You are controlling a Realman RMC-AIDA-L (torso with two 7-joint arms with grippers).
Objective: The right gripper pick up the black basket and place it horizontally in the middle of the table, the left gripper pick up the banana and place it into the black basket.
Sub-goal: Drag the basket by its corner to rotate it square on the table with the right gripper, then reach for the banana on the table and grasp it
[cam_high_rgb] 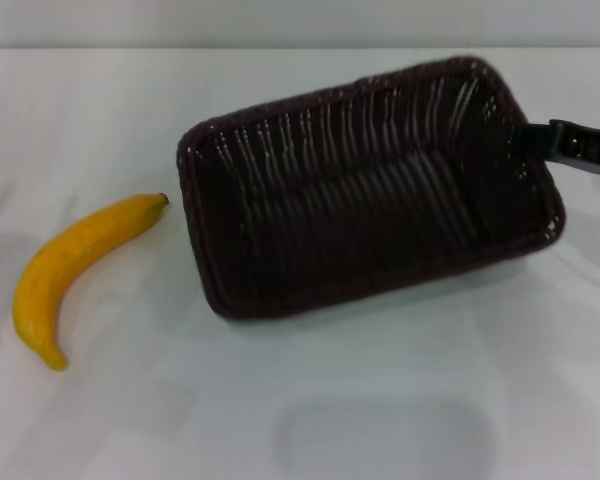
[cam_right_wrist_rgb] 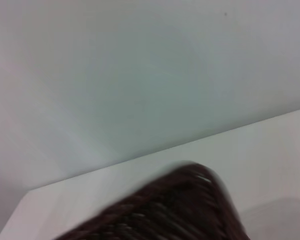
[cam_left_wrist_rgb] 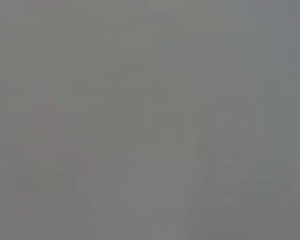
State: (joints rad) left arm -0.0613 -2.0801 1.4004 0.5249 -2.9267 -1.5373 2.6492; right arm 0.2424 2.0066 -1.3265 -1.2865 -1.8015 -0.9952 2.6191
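2 steps remain unfinished: the right gripper (cam_high_rgb: 540,140) is at the right rim of the black basket (cam_high_rgb: 365,190), its jaws opening, though its fingers are hidden. The woven wicker basket sits tilted mid-table (cam_high_rgb: 380,420) and next needs squaring horizontally. The smooth curved banana (cam_high_rgb: 70,270) lies left, untouched.

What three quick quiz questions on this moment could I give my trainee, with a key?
1. True or false: the banana lies inside the black basket.
2. Which gripper is at the basket's rim: A left, B right?
3. The banana rests on the ____.

Key: 1 false, it lies on the table beside the basket, on the robot's left. 2 B, the right gripper meets the rim; the left gripper is out of view. 3 table.
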